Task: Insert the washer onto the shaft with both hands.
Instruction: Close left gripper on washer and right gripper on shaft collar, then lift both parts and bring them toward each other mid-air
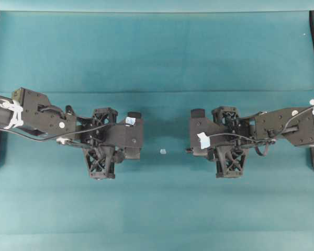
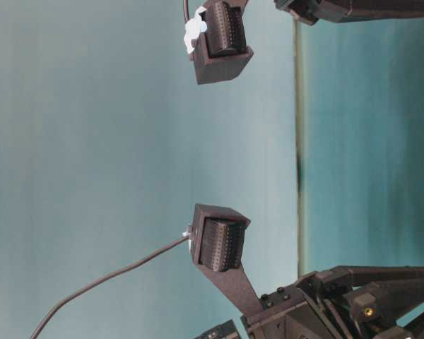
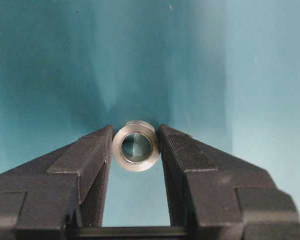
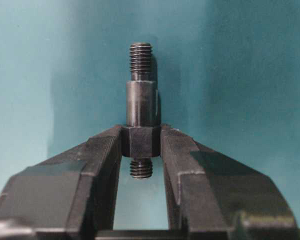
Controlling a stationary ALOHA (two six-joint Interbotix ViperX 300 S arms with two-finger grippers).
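- Teal cloth over the table, spread under both arms, bare apart from a tiny pale speck in the middle.
- Black left gripper clamped partway on the washer, fingers pressing its sides, dark hole facing the wrist camera.
- Black right gripper nearly closed on the shaft, pinching the thicker block near its lower end; long stepped part and threaded tip standing out past the fingertips, short threaded stub behind them.
- From overhead: arms facing each other across the centre, well apart, an open gap of cloth between.
- Step in hand, as judged: both parts gripped, the shaft still down at the cloth, joining not yet begun.
- Next move, as judged: bringing the two grippers together, lining the washer's hole up with the shaft's threaded tip, then sliding one over the other; likely calls for turning a wrist so hole and rod share one line.
- Hard to make out: washer and shaft themselves too small or hidden under the grippers in the overhead view; table-level view turned on its side, showing camera housings and arm parts, neither part visible; washer's height above the cloth not readable.
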